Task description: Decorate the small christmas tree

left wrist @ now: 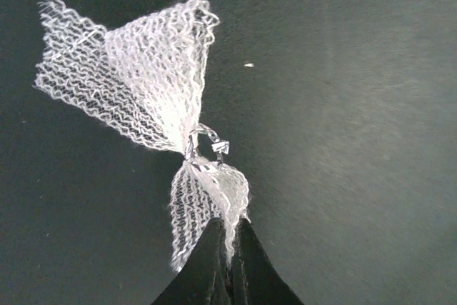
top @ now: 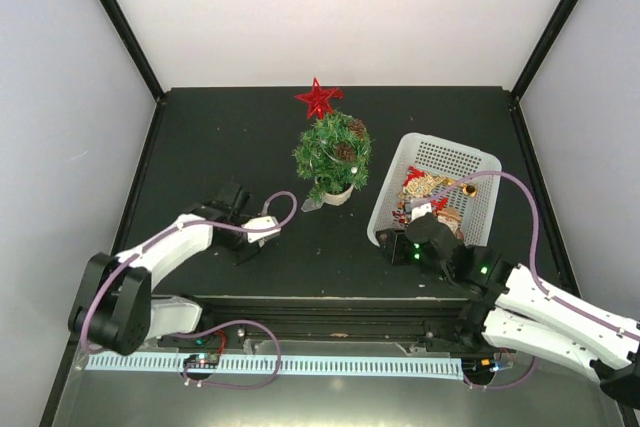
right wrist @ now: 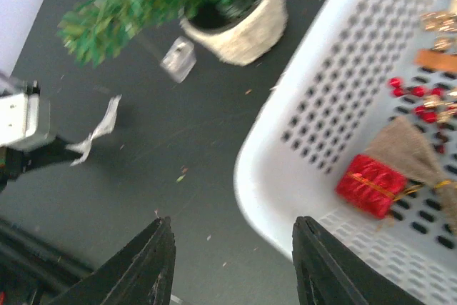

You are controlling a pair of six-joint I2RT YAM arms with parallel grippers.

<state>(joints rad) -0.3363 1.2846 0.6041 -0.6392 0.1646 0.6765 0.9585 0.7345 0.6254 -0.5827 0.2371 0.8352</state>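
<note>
Left claw (left wrist: 230,232) pinches mesh bow (left wrist: 136,83) (its body cropped below).

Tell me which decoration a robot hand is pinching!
The white net bow, clamped in the shut left gripper. The red star tops the small green christmas tree; the red gift box lies in the white plastic basket.

1. A matte black table (top: 220,137).
2. The small christmas tree (top: 333,152) stands in its pale pot near the back centre.
3. A small clear scrap (top: 312,204) lies just beside the pot.
4. A white basket (top: 388,197) sits to the right of the tree.
5. A white mesh bow (left wrist: 143,83) is on the left; whether it rests on the table is unclear.
</note>
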